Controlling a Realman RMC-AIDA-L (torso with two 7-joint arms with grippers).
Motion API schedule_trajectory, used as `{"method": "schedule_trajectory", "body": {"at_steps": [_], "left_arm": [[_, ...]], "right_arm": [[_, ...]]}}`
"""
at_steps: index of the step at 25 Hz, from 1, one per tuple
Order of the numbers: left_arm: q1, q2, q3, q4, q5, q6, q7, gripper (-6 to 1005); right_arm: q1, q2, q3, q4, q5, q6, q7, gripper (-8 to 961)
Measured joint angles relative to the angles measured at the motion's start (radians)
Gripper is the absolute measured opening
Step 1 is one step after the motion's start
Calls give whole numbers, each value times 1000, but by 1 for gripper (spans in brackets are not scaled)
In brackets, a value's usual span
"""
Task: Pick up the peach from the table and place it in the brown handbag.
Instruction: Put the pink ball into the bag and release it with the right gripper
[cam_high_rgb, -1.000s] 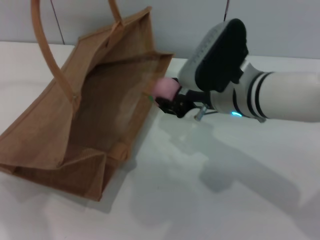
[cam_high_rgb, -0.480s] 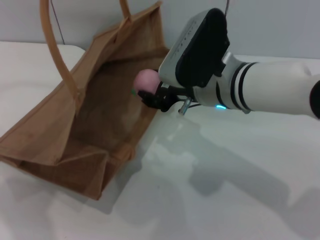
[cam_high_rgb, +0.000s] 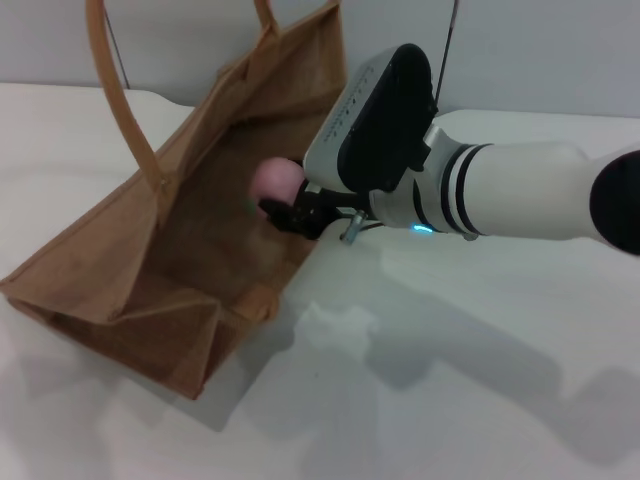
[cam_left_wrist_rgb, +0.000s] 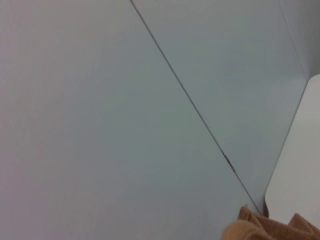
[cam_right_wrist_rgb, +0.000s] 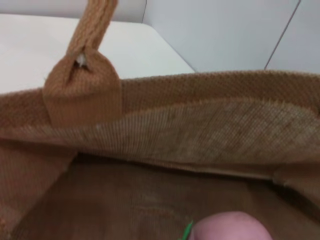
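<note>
Soft, even light is falling from above; the arm (cam_high_rgb: 520, 195) and bag (cam_high_rgb: 150, 270) are casting faint grey shadows on the table (cam_high_rgb: 450, 400).

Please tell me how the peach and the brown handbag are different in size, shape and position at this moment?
Size: the peach is small, the brown handbag is far larger. Shape and surface: the peach is round, pink and smooth; the handbag is boxy, tan and woven, with a long loop handle. Position: the peach is held in the right tool at the bag's open mouth, above its inside; the handbag rests tilted on the table.
</note>
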Motion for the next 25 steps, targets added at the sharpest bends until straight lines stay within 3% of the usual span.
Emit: {"method": "schedule_trajectory", "body": {"at_steps": [12, 25], "left_arm": [[-3, -2, 42, 14, -15, 8, -22, 123], [-5, -2, 73, 15, -38, 12, -42, 130]], "right_arm": [[38, 4, -102, 41, 14, -135, -12, 578], [79, 15, -134, 116, 28, -193, -8, 624]]}}
